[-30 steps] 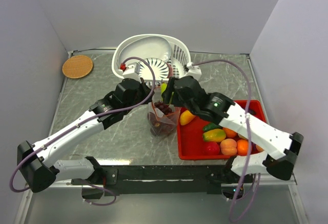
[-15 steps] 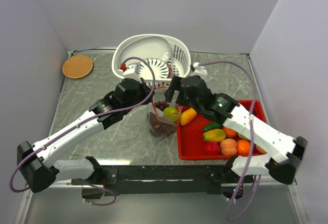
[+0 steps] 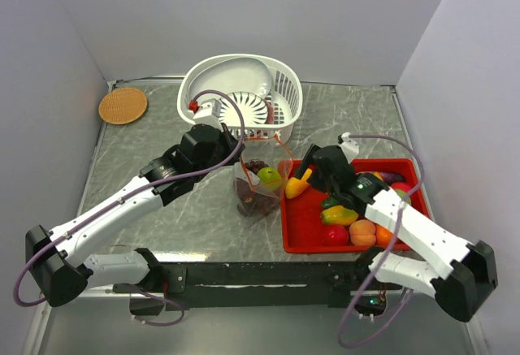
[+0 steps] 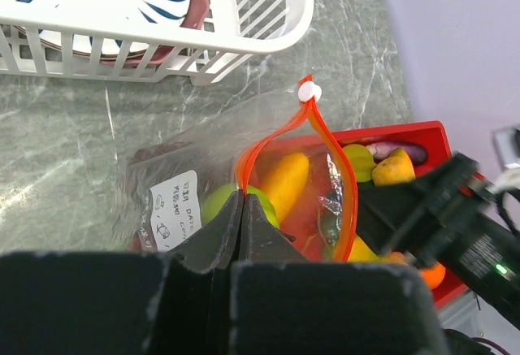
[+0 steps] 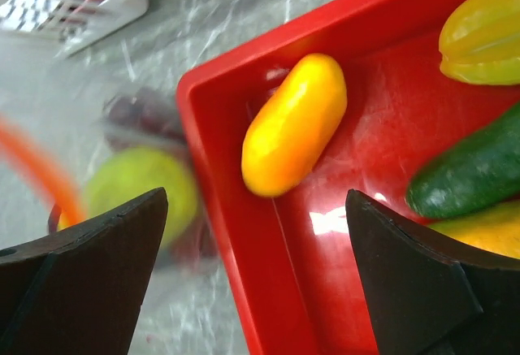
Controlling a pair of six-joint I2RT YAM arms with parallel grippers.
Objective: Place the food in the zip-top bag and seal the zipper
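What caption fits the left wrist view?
Left end effector pinching the zip-top bag open by its zipper, red tray alongside.

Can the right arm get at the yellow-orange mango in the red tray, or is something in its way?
Probably yes. The right tool is open and faces the mango, which lies bare near the red tray wall with nothing over it.

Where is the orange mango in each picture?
Top external: mango in the red tray's upper-left corner, beside the zip-top bag.
Left wrist: mango at centre, framed by the zipper loop.
Right wrist: mango at centre, near the tray's rim.
Shared landmark: the red tray.
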